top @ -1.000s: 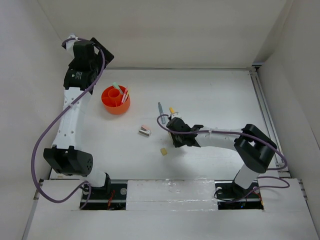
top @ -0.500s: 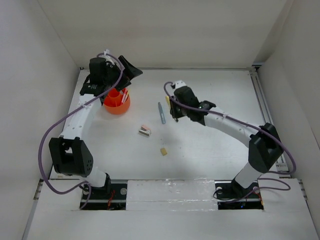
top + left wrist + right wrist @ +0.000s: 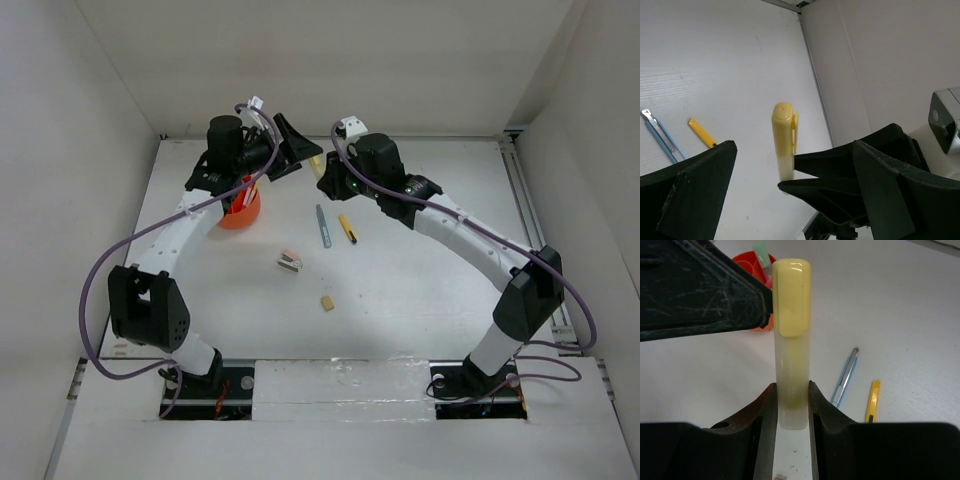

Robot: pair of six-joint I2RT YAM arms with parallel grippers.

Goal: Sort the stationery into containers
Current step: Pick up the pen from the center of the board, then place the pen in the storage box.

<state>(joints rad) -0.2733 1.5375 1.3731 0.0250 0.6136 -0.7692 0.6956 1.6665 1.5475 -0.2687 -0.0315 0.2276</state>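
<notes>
My right gripper [image 3: 791, 390] is shut on a pale yellow marker [image 3: 791, 335], held upright by its lower barrel, cap up. My left gripper [image 3: 300, 150] is open, and the marker [image 3: 784, 140] stands between its spread fingers [image 3: 690, 200] without touching them. Both grippers [image 3: 325, 178] meet above the table's rear middle. The orange cup [image 3: 240, 214] is half hidden under the left arm, with a green-capped marker [image 3: 761, 250] in it. On the table lie a grey-blue utility knife, a yellow pen [image 3: 346, 229], a pink-grey block [image 3: 290, 261] and a tan cube eraser [image 3: 327, 303].
White walls close in the table [image 3: 430, 270] at the back and both sides. A rail [image 3: 525, 220] runs along the right edge. Purple cables loop off both arms.
The right arm has lifted the pale yellow marker and carried it toward the back. The left arm swung right from the far left corner, over the cup, to meet it.
</notes>
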